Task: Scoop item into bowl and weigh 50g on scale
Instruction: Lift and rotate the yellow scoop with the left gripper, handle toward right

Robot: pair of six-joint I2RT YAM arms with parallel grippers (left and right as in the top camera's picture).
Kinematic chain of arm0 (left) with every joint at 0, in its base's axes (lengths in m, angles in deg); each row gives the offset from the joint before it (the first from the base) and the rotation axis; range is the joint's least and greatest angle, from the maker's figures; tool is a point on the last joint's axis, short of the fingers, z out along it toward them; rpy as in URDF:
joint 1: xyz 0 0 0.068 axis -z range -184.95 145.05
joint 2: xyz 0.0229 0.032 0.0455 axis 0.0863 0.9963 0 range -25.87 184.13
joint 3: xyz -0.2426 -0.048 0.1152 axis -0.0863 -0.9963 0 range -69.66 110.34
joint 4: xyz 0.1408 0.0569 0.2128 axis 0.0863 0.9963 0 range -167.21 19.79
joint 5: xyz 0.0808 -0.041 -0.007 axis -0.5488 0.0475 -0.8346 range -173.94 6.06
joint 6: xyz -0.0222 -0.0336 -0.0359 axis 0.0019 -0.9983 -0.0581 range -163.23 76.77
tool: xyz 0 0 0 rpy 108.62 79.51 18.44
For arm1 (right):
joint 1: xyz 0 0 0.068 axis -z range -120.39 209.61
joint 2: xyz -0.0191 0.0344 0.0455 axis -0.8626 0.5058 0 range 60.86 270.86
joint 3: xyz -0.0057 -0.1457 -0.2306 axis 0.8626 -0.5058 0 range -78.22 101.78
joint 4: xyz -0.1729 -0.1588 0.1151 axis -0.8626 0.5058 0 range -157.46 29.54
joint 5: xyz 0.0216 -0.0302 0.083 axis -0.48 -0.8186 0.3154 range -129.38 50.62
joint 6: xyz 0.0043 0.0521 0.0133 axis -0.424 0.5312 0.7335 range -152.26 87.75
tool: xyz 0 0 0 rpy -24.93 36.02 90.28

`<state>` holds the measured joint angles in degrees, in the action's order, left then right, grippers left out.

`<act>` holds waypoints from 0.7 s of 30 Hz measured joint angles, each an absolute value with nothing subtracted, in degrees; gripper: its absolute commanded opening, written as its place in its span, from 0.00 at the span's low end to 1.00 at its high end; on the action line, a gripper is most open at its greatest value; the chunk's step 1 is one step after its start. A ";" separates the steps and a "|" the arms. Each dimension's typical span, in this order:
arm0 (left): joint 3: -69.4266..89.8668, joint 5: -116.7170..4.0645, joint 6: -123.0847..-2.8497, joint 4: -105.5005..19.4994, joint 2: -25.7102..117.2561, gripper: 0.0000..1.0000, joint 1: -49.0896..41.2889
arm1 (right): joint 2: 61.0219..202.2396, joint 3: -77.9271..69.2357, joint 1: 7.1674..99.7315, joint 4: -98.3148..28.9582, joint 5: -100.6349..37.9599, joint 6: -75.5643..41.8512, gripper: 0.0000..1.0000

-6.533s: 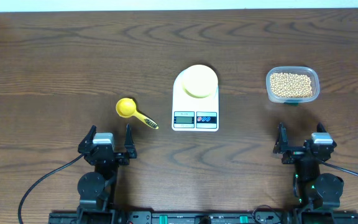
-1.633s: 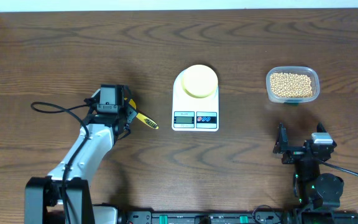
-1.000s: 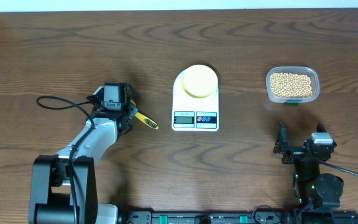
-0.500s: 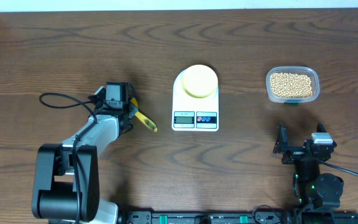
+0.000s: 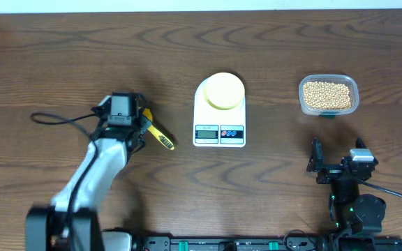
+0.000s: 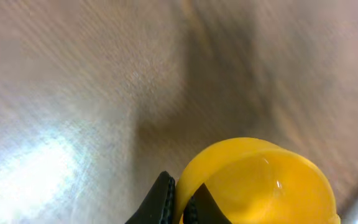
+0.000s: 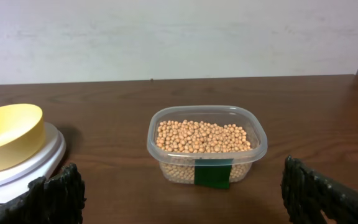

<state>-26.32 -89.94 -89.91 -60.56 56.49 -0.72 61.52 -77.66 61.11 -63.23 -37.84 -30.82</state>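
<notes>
- Grasping step: my left gripper seems to be pinching the yellow scoop; right gripper spread, idle.
- Next: carry it to the beans, 3 o'clock of the scale.

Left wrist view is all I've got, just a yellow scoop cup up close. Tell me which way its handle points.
Observer: Seen from overhead, the scoop handle sticks out from under the left gripper toward the scale.
Operator: Give me what's on that scale.
Observer: The pale-yellow bowl sits on its round platform and looks empty.
Operator: Now find me the beans.
Observer: The beans fill a clear tub on the table to the right of the scale, out in front of the right gripper.
</notes>
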 measured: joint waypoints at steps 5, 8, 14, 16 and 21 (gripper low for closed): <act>-26.32 -86.20 -89.73 -53.90 44.08 0.07 -0.72 | 61.55 -77.66 61.11 -63.23 -37.84 -30.82 0.99; -26.32 -83.41 -88.20 -50.77 38.70 0.07 -0.72 | 61.55 -77.66 61.11 -63.23 -37.84 -30.82 0.99; -26.32 -77.22 -81.67 -45.98 30.44 0.07 -0.70 | 61.55 -77.66 61.11 -63.23 -37.84 -30.82 0.99; -26.32 -76.28 -80.42 -43.97 29.17 0.07 -0.72 | 61.55 -77.66 61.11 -63.23 -37.82 -30.82 0.99; -26.32 -74.90 -79.17 -39.86 28.39 0.07 -0.72 | 61.55 -77.66 61.11 -63.23 -37.84 -30.82 0.99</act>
